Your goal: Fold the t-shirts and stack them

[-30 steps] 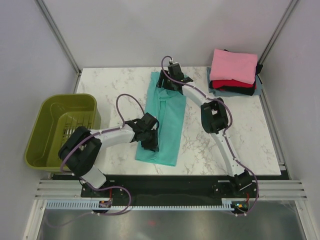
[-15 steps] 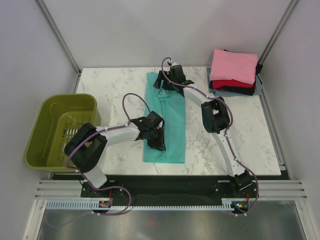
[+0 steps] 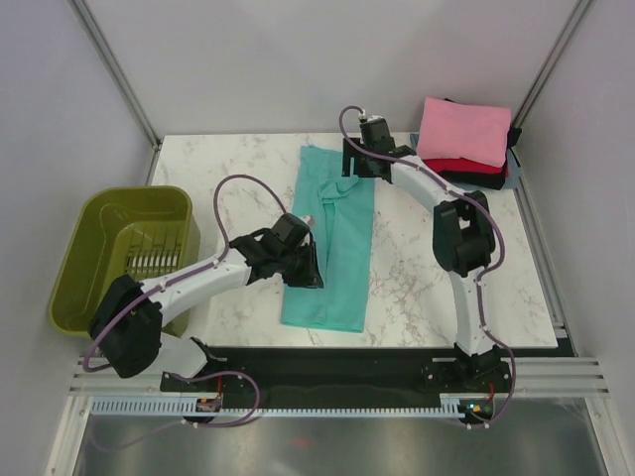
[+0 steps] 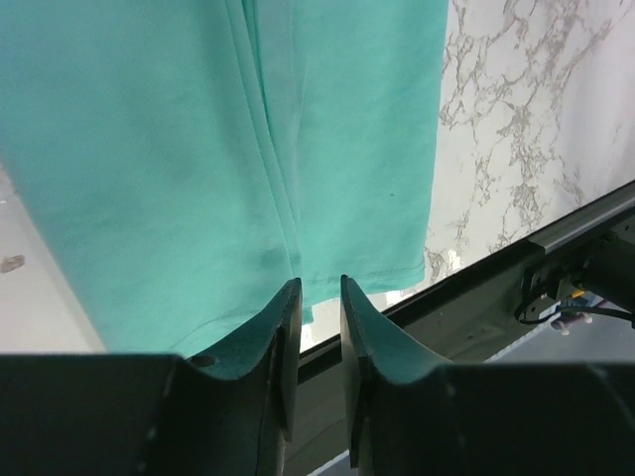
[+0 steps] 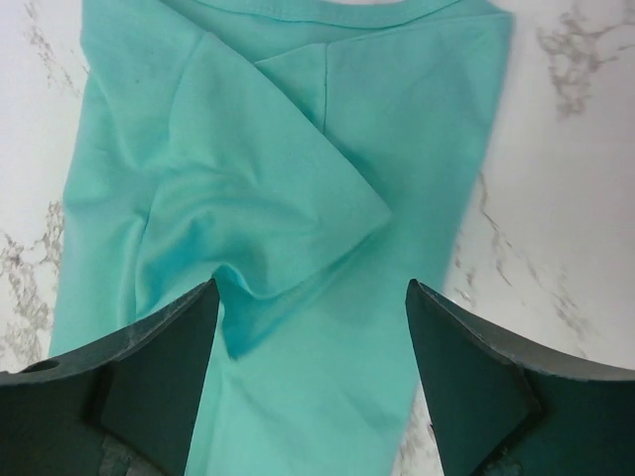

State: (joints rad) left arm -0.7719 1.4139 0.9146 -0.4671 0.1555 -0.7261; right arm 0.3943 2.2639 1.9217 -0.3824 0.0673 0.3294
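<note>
On my screen the teal t-shirt [image 3: 332,238] lay on the marble table [image 3: 228,169] as a long, narrow strip, folded lengthwise, its collar at the far end and its hem toward the arm bases.

My right claw [image 5: 311,288] hung released over the collar end, its fingers spread wide with nothing between them. The shirt lay flat on the table under that gap. One sleeve [image 5: 283,193] was tucked inward as a triangle that pointed toward the right-hand finger. From above, that claw sat at the strip's far right corner.

My left claw [image 4: 317,288] stood over the near half, near the middle of the strip's width. Its jaws were almost together, with only a thin slit between them. A crease in the cloth ran straight up to the fingertips, and the hem lay just beyond them, near the table's front edge. I could not tell whether any cloth was nipped in that slit.

Well apart from both claws, at the far right corner, sat the folded pile: the pink t-shirt [image 3: 464,129] on top, the red t-shirt [image 3: 458,167] under it, then the black t-shirt [image 3: 478,181], with a grey-blue t-shirt [image 3: 513,171] showing at the bottom edge. The olive basket [image 3: 99,223] stood off the table's left side.
</note>
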